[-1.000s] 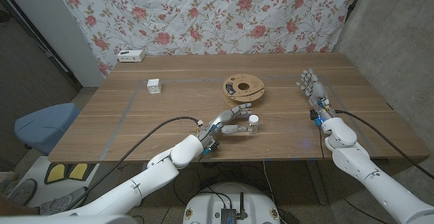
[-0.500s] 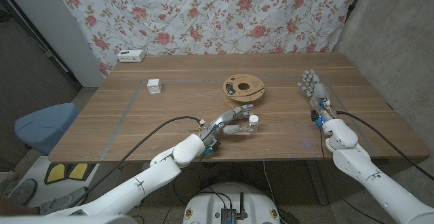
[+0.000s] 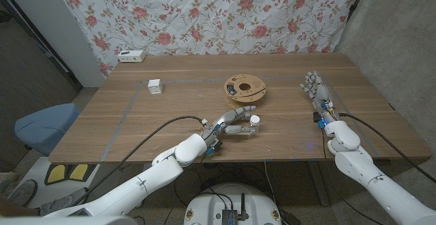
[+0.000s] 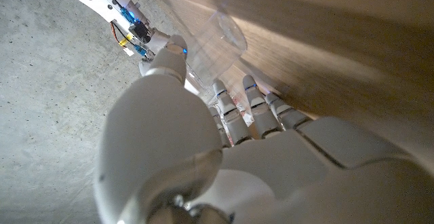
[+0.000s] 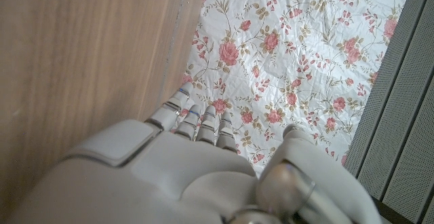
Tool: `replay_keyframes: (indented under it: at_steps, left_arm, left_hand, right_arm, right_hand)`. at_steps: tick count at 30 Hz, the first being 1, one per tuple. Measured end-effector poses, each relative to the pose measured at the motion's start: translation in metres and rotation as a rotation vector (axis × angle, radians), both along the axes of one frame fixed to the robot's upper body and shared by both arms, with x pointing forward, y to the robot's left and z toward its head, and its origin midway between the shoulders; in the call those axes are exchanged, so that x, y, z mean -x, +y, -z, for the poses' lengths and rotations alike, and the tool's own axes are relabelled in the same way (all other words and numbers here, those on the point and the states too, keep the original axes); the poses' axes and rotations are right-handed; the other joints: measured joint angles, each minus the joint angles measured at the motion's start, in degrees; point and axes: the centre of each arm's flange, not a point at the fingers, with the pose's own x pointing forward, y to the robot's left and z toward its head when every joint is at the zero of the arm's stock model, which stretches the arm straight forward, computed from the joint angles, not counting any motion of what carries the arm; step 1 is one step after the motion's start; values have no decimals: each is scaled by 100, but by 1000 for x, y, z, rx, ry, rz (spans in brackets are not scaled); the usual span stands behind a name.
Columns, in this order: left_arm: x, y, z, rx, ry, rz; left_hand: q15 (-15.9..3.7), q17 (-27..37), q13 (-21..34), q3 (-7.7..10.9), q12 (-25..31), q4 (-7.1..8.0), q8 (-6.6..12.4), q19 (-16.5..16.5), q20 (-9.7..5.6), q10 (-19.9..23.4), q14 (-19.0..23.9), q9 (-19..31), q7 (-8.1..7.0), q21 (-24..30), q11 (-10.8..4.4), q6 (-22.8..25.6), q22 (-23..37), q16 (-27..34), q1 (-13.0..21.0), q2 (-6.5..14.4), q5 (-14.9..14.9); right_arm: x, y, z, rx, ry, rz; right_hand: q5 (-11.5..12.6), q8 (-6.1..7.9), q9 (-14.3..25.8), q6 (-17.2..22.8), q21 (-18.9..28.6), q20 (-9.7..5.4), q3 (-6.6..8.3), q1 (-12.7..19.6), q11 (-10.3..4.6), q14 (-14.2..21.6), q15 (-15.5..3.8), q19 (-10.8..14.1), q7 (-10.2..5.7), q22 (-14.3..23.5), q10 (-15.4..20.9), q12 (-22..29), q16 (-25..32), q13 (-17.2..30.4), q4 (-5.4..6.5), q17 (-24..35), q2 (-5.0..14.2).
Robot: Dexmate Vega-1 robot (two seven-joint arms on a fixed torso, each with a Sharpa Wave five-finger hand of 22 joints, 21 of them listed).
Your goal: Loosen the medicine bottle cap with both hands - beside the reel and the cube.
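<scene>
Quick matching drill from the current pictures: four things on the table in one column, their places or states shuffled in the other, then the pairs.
Things:
1. small clear medicine bottle with a white cap
2. round brown cardboard reel
3. small white cube
4. right hand

Places or states:
A. far left part of the wooden table
B. fingers spread, holding nothing
C. at the fingers of the left hand
D. just beyond the bottle, mid-table

Pairs: 1-C, 2-D, 3-A, 4-B
</scene>
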Motion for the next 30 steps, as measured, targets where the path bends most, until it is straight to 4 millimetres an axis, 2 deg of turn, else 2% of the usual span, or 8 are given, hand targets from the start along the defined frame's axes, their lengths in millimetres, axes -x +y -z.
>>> replay_keyframes:
  at_steps: [8, 14, 17, 30]
  left_arm:
    - [0, -1, 0, -3, 5, -2]
    - [0, -3, -1, -2, 4, -3]
    - [-1, -4, -2, 2, 0, -5]
    - [0, -4, -1, 10, -7, -24]
  left_hand:
    - [-8, 0, 0, -24, 0, 23, 0, 54, -54, 140, 163, 0, 41, 18, 13, 102, 6, 0, 75, 30, -44]
    - [-12, -1, 0, -71, 0, 23, 0, 147, -142, 440, 424, 0, 156, 18, 4, 299, 6, 63, 128, 83, -82]
    - [-30, -1, 0, -105, 0, 38, 0, 230, -120, 547, 546, 0, 196, 18, 13, 400, 6, 67, 175, 130, -83]
    - [-81, 26, 0, -197, 0, 39, 0, 362, -111, 900, 1070, 0, 565, 16, 118, 769, 1, 106, 279, 188, -165]
  right_arm:
    - [0, -2, 2, -7, 0, 3]
    - [1, -3, 3, -8, 0, 5]
    - [1, -3, 4, -10, -1, 7]
    - [3, -5, 7, -16, 0, 12]
  right_hand:
    - [0, 0, 0, 0, 0, 0, 0, 0, 0, 0, 0, 0, 0, 0, 0, 0, 0, 0, 0, 0, 0]
    - [0, 0, 0, 0, 0, 0, 0, 0, 0, 0, 0, 0, 0, 0, 0, 0, 0, 0, 0, 0, 0]
    - [0, 0, 0, 0, 0, 0, 0, 0, 0, 0, 0, 0, 0, 0, 0, 0, 0, 0, 0, 0, 0]
    - [0, 0, 0, 0, 0, 0, 0, 0, 0, 0, 0, 0, 0, 0, 0, 0, 0, 30, 0, 0, 0]
